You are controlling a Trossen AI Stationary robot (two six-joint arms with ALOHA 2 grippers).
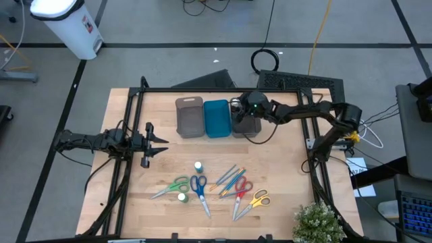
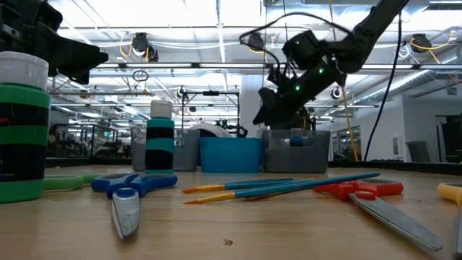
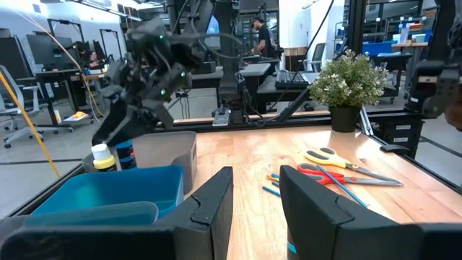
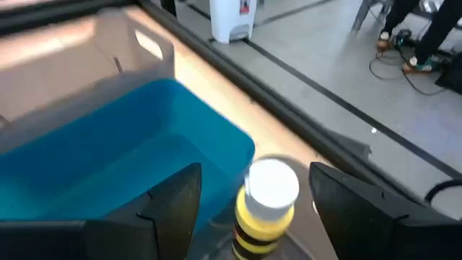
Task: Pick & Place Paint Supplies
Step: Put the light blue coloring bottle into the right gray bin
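**Yellow paint bottle at the far trays**

Nearest, the green-banded bottle (image 2: 22, 130) stands on the bench (image 1: 283, 196). Above the right-hand grey tray (image 1: 246, 127), the right end effector (image 4: 256, 198) hangs spread wide, the yellow-banded bottle (image 4: 264, 206) between its fingers, apparently unclamped. Best to lift straight up, clear of the cap. The left end effector (image 1: 162, 144), also parted and empty, waits left.

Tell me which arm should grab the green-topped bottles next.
Probably left: the left gripper hangs open beside the green-topped bottles, while the right gripper is across the table over the grey tray, around the yellow bottle.
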